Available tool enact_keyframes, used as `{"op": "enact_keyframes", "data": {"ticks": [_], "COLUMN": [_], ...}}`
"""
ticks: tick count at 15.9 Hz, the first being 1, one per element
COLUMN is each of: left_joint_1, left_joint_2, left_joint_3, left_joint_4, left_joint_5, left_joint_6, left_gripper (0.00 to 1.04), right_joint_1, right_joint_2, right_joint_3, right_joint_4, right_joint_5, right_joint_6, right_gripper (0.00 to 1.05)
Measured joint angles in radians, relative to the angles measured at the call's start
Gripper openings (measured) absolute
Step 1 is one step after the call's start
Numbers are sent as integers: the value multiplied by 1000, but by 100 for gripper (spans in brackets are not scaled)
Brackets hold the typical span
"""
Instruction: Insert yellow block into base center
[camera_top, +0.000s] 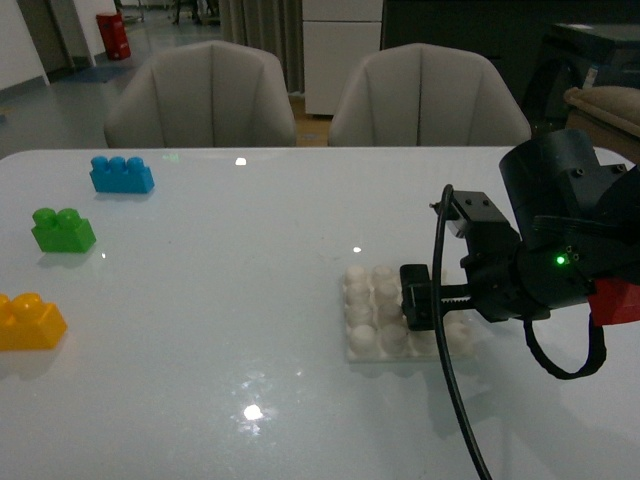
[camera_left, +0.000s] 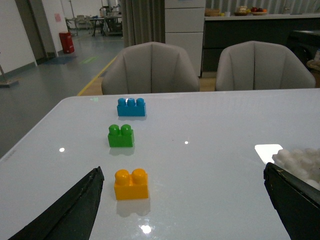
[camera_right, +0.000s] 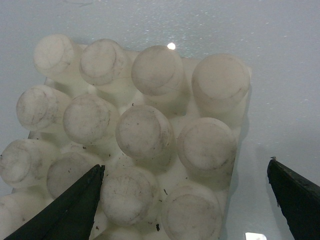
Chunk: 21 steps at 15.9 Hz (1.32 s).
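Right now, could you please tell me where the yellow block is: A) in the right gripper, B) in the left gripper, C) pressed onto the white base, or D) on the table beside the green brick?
D: the yellow block lies on the table by the green brick; the left gripper and right gripper are open and empty; the base shows bare studs.

Recorded yellow block (camera_top: 28, 322) cropped by front view's left edge. Noted right studs of base (camera_top: 365, 345) hidden behind right gripper (camera_top: 420, 300); likewise cut off by frame edges in both wrist views.
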<state>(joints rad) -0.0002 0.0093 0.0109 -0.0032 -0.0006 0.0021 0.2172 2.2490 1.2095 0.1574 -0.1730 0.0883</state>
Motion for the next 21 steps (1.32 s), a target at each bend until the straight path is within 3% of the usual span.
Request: {"op": "enact_keyframes", "data": {"ticks": [12, 19, 20, 21], "left_joint_1": [0, 0, 0, 0], "left_joint_2": [0, 0, 0, 0], "left_joint_3": [0, 0, 0, 0], "left_joint_4": [0, 0, 0, 0], "left_joint_5": [0, 0, 0, 0], "left_joint_6": [0, 0, 0, 0], "left_gripper": [98, 98, 98, 98], "right_joint_1": [155, -21, -63, -168], "right_joint_2": [27, -327, -415, -718], "right_joint_3": [81, -162, -215, -392], "right_joint_4": [-53, 85, 116, 185], "right_joint_5": [11, -84, -97, -139], "right_joint_6": [170, 241, 262, 384], "right_gripper": [98, 98, 98, 98]}}
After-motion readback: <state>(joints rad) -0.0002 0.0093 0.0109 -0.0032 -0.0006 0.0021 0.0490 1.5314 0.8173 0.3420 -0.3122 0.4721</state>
